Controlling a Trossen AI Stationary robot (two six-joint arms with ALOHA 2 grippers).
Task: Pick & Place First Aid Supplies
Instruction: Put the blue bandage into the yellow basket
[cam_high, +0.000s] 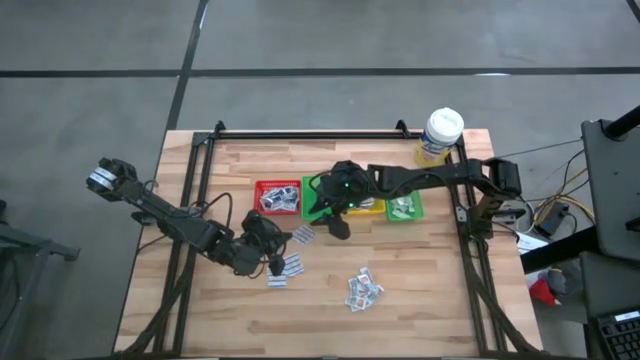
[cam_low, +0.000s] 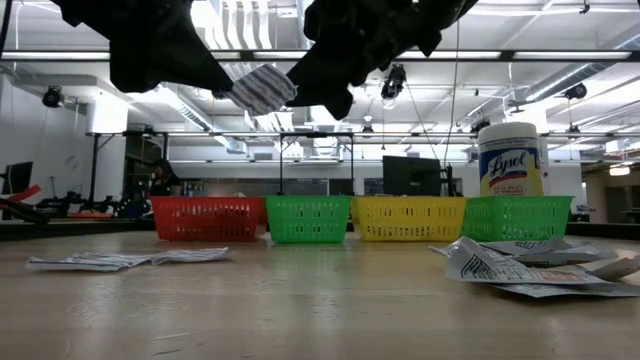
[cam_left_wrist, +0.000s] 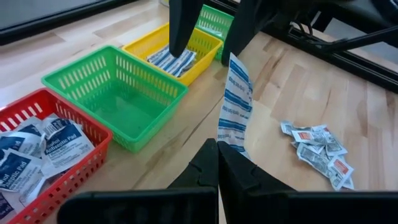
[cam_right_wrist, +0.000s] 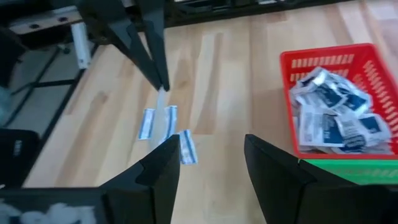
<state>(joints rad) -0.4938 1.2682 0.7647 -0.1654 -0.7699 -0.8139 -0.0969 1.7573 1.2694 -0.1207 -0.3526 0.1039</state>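
Bright ceiling strip lights (cam_low: 560, 15) glare behind my backlit, silhouetted arms; the red bin (cam_right_wrist: 339, 99) blurs softly past my right wrist.

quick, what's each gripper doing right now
left gripper: shut on a blue-striped packet, held upright above the table.
right gripper: open, holding nothing, close by the left one.

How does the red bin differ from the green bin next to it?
The red bin is filled with squarish white packets with dark blue print, while the green bin beside it is empty, its floor bare. In the high view the red bin sits at the left end of the row, the green bin one place further in. Both are small plastic mesh baskets of like shape, upright on the table.
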